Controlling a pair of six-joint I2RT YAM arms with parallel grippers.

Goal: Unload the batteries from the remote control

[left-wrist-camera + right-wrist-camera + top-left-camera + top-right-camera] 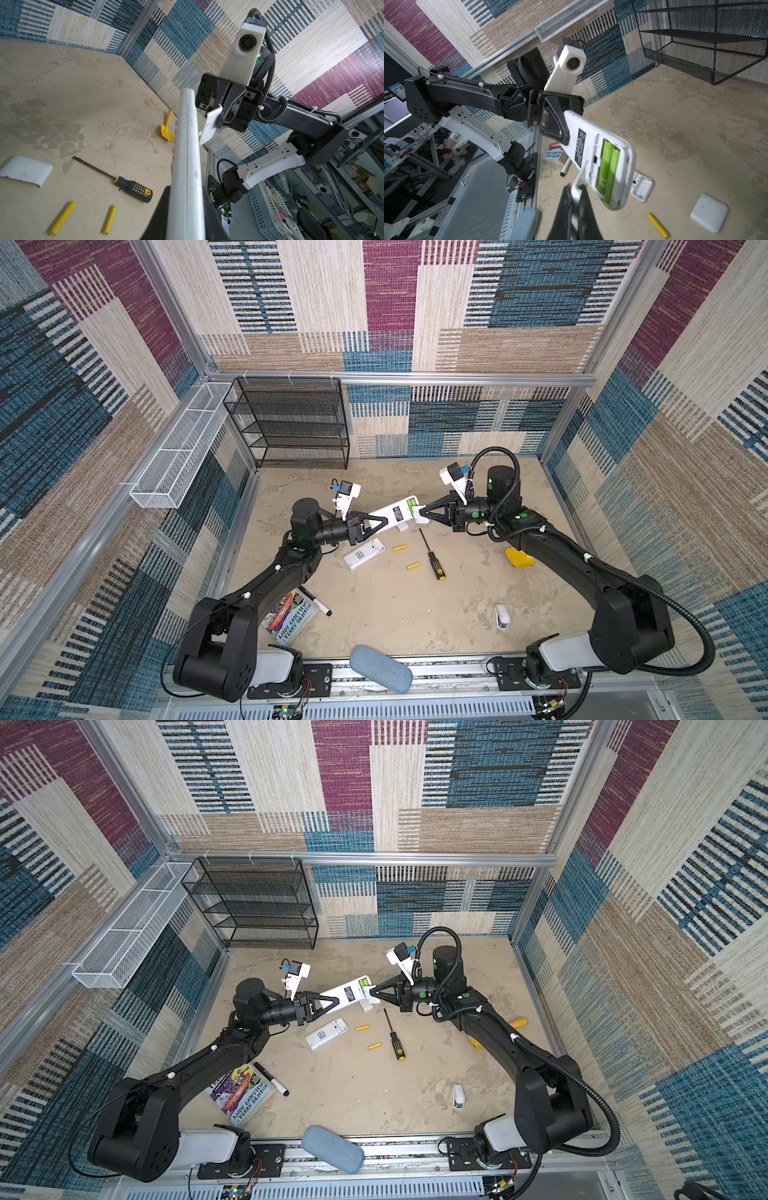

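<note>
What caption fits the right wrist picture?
The left jaws hold the remote; right jaws pinch its cover beside two green batteries.

book [293, 622] cover, "ANDY GRIFFITHS", "TERRY DENTON", other txt illegible

We get bright, even overhead light with soft shadows; both top views bow at the edges (straight lines curve), and the right gripper [576, 187] blurs up close.

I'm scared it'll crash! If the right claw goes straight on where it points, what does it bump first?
Probably the remote in the left gripper: the right gripper, pinching the battery cover, points at its open end.
</note>
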